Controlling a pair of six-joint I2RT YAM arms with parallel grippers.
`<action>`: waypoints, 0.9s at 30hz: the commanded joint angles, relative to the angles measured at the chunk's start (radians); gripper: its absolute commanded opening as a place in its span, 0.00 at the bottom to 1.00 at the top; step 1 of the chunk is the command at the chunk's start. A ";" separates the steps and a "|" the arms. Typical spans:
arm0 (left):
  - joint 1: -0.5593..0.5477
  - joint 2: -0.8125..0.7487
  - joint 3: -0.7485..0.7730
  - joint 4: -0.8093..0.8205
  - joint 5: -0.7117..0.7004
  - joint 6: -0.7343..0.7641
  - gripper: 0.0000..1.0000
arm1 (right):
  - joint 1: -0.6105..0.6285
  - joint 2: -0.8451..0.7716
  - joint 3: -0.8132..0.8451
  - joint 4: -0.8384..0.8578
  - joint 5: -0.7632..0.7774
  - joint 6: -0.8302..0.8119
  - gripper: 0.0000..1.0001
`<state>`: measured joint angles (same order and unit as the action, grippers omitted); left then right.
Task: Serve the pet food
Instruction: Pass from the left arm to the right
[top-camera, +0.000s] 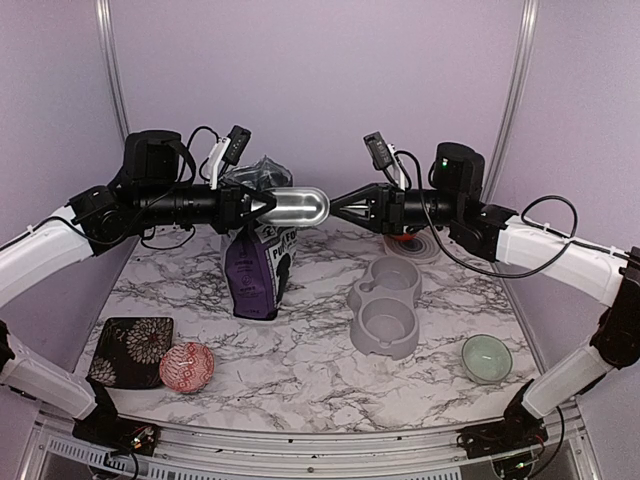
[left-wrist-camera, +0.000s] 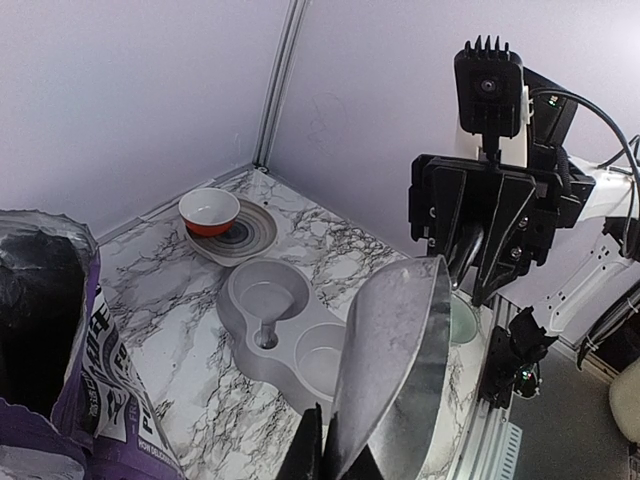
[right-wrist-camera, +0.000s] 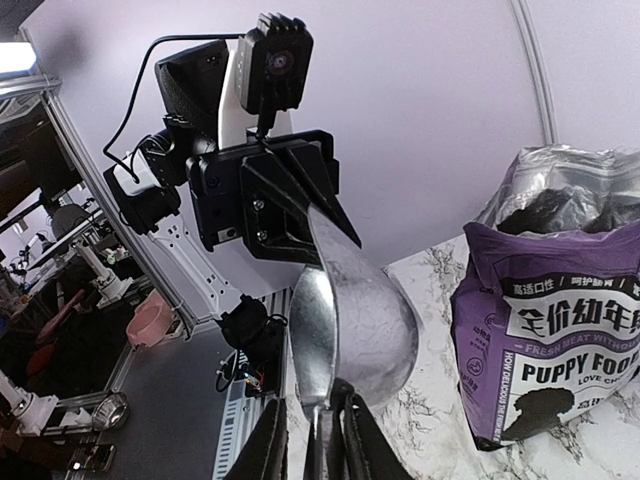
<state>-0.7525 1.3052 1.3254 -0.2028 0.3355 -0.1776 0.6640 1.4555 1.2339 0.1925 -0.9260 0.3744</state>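
A metal scoop (top-camera: 297, 207) hangs in mid-air between my two grippers and is empty. My left gripper (top-camera: 262, 205) is shut on its pointed lip (left-wrist-camera: 345, 440). My right gripper (top-camera: 337, 207) straddles the thin handle (right-wrist-camera: 318, 425) at the closed end, with a gap on one side, so it is open. The pet food shows only as a dark mass inside the open purple bag (right-wrist-camera: 560, 215); I cannot make out single pellets. The bag (top-camera: 255, 275) stands upright below the scoop. The grey double-bowl feeder (top-camera: 385, 305) has both bowls empty in the left wrist view (left-wrist-camera: 280, 320).
A red-and-white bowl (left-wrist-camera: 210, 210) sits on a striped plate (left-wrist-camera: 250, 238) at the back right. A pale green bowl (top-camera: 486, 357) sits front right. A red patterned bowl (top-camera: 187, 365) and a dark flowered square (top-camera: 130, 350) lie front left.
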 joint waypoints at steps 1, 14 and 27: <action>0.002 -0.024 -0.021 0.053 -0.022 -0.009 0.00 | 0.009 0.001 0.055 0.040 -0.015 0.021 0.19; 0.002 -0.032 -0.039 0.069 -0.029 -0.011 0.00 | 0.011 0.017 0.058 0.032 -0.019 0.019 0.00; 0.002 0.007 0.104 -0.078 -0.153 0.067 0.44 | -0.027 -0.033 0.056 -0.093 0.089 -0.099 0.00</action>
<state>-0.7525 1.3022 1.3373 -0.2089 0.2691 -0.1585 0.6605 1.4677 1.2472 0.1310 -0.8787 0.3103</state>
